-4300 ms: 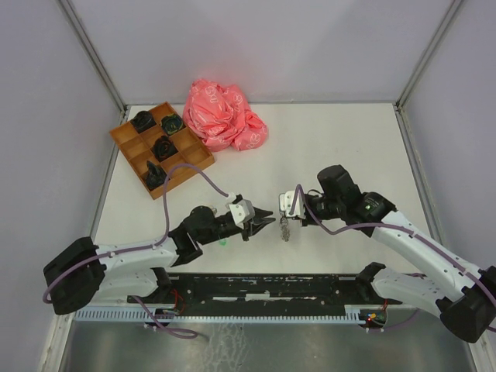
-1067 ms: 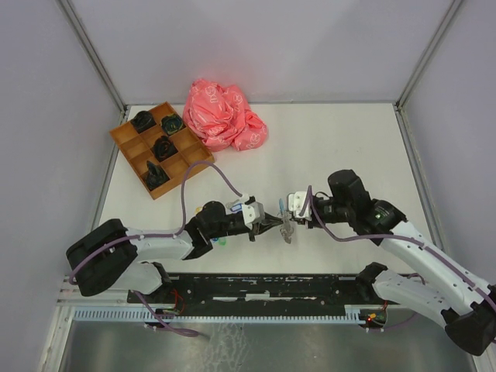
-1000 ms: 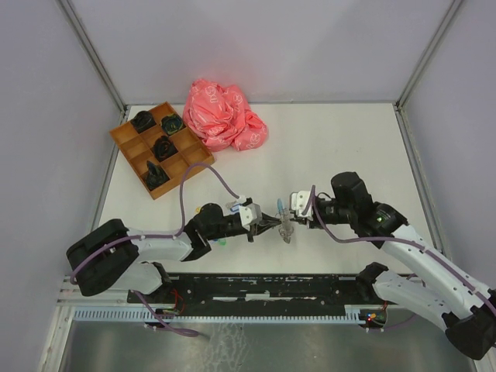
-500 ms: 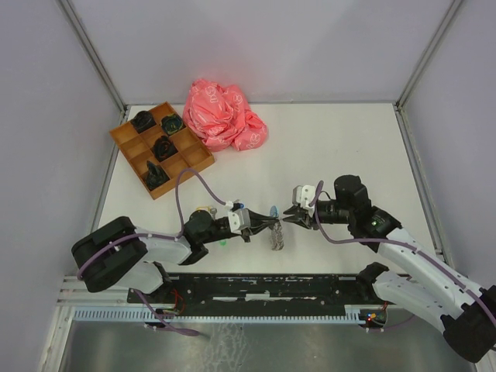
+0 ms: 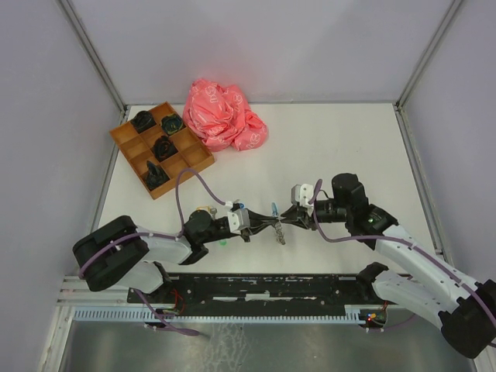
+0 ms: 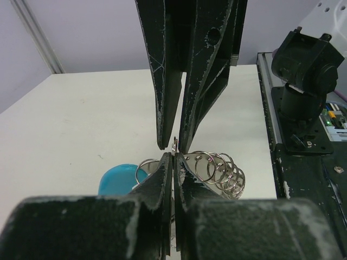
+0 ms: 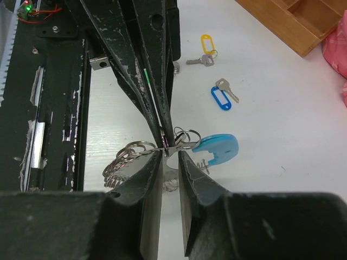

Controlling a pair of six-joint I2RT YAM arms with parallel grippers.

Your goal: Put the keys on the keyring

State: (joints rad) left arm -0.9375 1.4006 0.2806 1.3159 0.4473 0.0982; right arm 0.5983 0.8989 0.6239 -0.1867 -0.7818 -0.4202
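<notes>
The left gripper (image 5: 265, 225) has its black jaws pressed together on a wire of the keyring (image 7: 217, 148), a bunch of silvery metal loops with a light blue plastic piece. It is held well apart from the orange-brown wooden compartment tray (image 5: 161, 147), toward the arm bases. The right gripper (image 7: 171, 158) meets it tip to tip. Its jaws stand narrowly apart around a loop, and I cannot tell whether they clamp it. A silver key with a yellow tag (image 7: 206, 43) and a silver key with a blue tag (image 7: 221, 98) lie flat on the white table (image 5: 349, 147), between tray and keyring.
</notes>
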